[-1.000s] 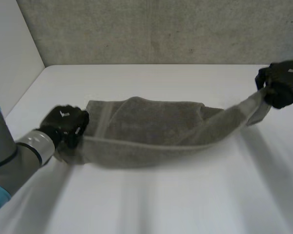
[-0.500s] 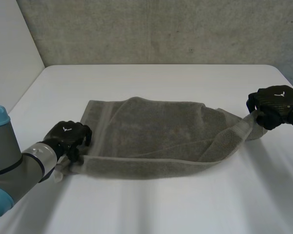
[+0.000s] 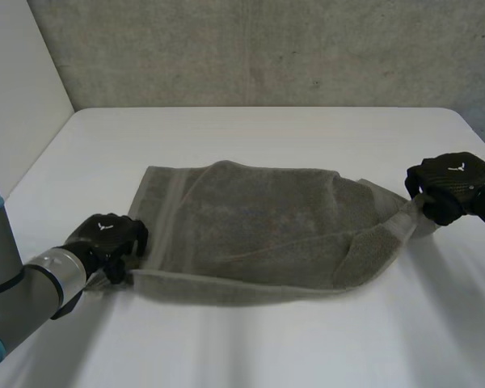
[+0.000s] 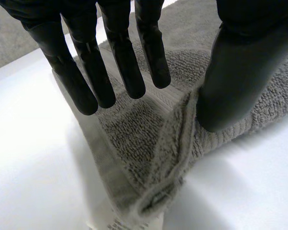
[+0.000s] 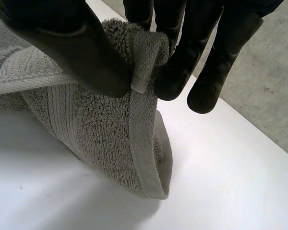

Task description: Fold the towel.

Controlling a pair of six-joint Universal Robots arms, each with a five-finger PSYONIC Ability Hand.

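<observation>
A grey towel (image 3: 259, 226) lies half folded across the middle of the white table (image 3: 250, 339), its near edge doubled over. At its near left corner rests my left hand (image 3: 105, 240). In the left wrist view that hand (image 4: 120, 52) is open, fingers straight and thumb apart, with the towel's corner (image 4: 149, 182) lying loose below. My right hand (image 3: 453, 184) is at the towel's right end. There its thumb (image 5: 72, 43) and fingers pinch the hemmed corner (image 5: 141, 57), and the cloth (image 5: 105, 129) hangs down from it to the table.
A grey textured wall (image 3: 267, 48) closes the back of the table and a white panel (image 3: 16, 89) stands along its left side. Bare white tabletop runs in front of the towel and behind it.
My left hand has opened and let go of the near left corner. My right hand has come down and inward with its corner, and the towel has settled flatter.
</observation>
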